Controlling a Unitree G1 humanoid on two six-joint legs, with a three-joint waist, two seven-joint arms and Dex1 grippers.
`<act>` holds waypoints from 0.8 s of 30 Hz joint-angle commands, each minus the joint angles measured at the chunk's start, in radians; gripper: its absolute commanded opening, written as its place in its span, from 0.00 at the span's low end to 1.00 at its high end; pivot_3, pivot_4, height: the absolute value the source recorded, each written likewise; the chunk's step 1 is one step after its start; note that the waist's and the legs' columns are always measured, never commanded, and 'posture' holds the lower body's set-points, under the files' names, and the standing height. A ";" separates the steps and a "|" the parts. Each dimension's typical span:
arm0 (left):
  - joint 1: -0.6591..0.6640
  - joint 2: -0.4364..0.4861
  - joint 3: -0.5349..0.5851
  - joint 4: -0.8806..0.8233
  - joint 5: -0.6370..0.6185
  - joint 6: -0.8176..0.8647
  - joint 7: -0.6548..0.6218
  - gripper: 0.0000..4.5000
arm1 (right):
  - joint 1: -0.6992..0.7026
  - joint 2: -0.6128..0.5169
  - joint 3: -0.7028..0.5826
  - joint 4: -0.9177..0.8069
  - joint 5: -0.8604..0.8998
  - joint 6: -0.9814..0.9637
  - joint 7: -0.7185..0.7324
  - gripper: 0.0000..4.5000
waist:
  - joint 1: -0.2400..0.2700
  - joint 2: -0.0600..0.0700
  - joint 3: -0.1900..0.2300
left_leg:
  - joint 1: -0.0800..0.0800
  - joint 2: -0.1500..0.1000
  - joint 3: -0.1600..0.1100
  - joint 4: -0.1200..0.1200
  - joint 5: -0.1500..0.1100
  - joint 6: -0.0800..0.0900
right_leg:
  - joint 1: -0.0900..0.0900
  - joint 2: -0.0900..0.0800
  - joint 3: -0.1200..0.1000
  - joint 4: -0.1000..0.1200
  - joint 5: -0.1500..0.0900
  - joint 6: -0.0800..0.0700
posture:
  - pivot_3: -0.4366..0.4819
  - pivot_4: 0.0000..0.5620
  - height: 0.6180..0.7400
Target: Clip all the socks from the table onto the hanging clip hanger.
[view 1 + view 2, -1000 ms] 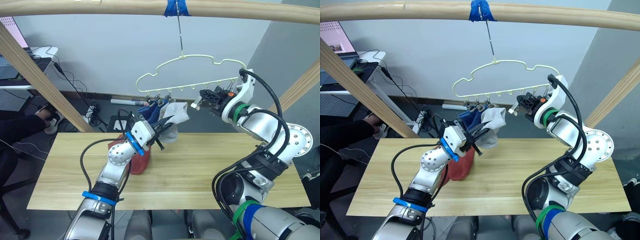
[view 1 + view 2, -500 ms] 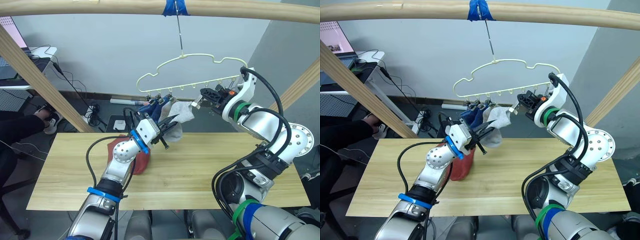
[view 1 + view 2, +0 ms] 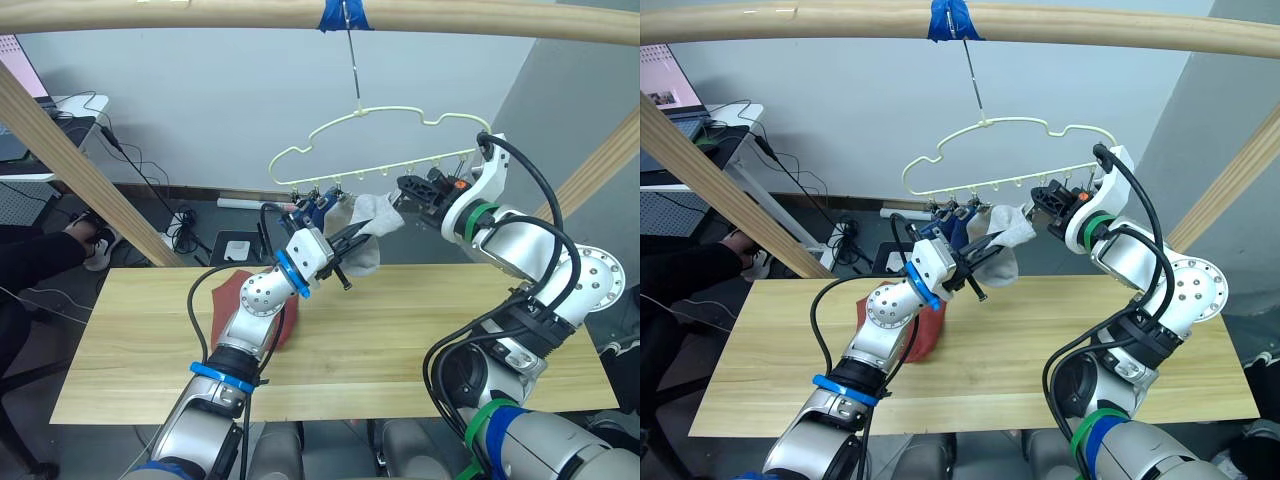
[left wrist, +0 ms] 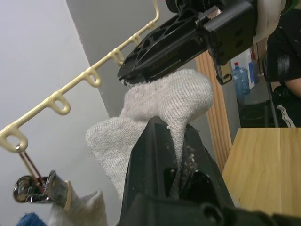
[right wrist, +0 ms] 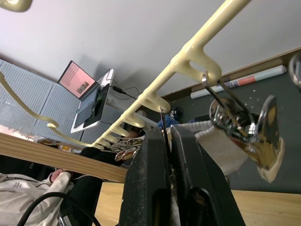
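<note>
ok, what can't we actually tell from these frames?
- Rust-red socks on the table: the left arm covers most of the pile in the head views, so their count is unclear.
- Blue socks on the clip hanger: bunched behind the left gripper and grey sock; number unclear.
- Right gripper: whether its fingers are squeezing a clip open; the right wrist view's fingers block the contact.

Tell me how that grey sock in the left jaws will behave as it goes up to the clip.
Probably floppy: the grey sock sags and folds on both sides of the left gripper. Likely very light, since a small pinch carries it. Its free end may swing or bunch near the hanger, so the right gripper may have to steady it.
</note>
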 commanded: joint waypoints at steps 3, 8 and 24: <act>-0.020 -0.012 -0.007 -0.014 -0.004 -0.020 0.011 0.00 | 0.010 0.098 0.017 -0.007 0.038 -0.017 -0.023 0.00 | 0.000 0.000 0.000 | -0.001 0.000 0.000 0.000 0.000 0.000 | -0.001 0.000 0.000 0.000 0.000 0.000 | 0.37 0.39 1.00; -0.021 -0.011 -0.007 -0.012 -0.003 -0.022 0.009 0.00 | 0.023 0.083 0.038 -0.003 0.060 -0.027 -0.027 0.13 | -0.001 0.000 0.000 | -0.004 0.000 0.000 0.000 0.000 0.000 | -0.005 0.000 0.000 0.001 0.000 0.000 | 0.37 0.39 1.00; 0.003 0.013 0.005 -0.012 0.014 0.006 0.028 0.00 | 0.094 -0.050 0.025 -0.025 0.164 0.024 -0.015 0.98 | -0.004 0.000 0.000 | -0.005 0.000 0.000 0.000 0.000 0.000 | -0.006 0.000 0.000 0.001 0.000 0.000 | 0.38 0.38 1.00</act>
